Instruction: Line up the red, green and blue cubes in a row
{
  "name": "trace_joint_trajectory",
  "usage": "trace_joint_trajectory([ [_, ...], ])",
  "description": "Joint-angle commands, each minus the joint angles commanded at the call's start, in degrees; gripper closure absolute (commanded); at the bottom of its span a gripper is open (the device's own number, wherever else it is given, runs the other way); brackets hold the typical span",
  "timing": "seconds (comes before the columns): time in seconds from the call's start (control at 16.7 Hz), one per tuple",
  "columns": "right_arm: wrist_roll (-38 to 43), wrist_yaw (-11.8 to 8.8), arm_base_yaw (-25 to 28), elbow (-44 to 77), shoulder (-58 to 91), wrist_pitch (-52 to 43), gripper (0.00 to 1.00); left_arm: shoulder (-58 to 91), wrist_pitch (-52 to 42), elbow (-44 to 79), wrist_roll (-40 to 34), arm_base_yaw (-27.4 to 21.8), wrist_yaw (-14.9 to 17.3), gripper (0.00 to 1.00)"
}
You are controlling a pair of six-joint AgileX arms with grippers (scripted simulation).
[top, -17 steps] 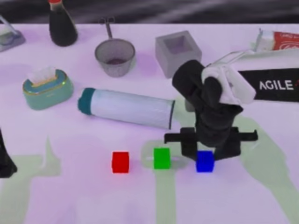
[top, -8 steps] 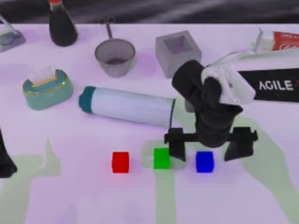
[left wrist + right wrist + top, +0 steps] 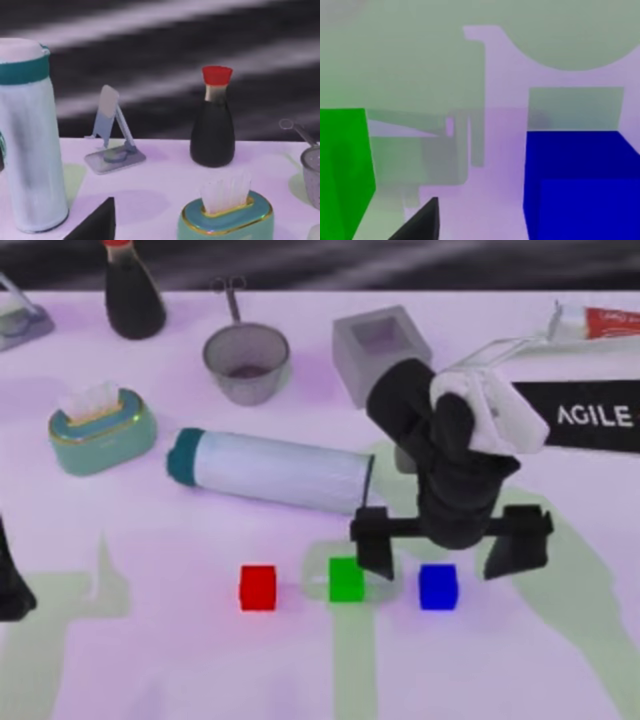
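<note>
Hovering wide open just behind the blue cube [image 3: 438, 586], the right gripper [image 3: 448, 552] touches nothing.

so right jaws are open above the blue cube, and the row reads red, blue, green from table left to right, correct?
Order is wrong. The top view shows red cube, green cube, then blue cube from table left to right. The rest holds: the right gripper hangs just above the blue cube with its jaws open.
</note>
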Motion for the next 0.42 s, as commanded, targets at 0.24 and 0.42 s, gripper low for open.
trace_joint_trajectory([
  [0.24, 0.1, 0.0, 0.3, 4.7, -3.2, -8.7, 0.0, 0.0, 0.0, 0.0, 0.0, 0.0, 0.0, 0.0],
  [0.42, -0.1, -0.1, 0.5, 6.7, -5.0, -11.8, 0.0, 0.0, 0.0, 0.0, 0.0, 0.0, 0.0, 0.0],
])
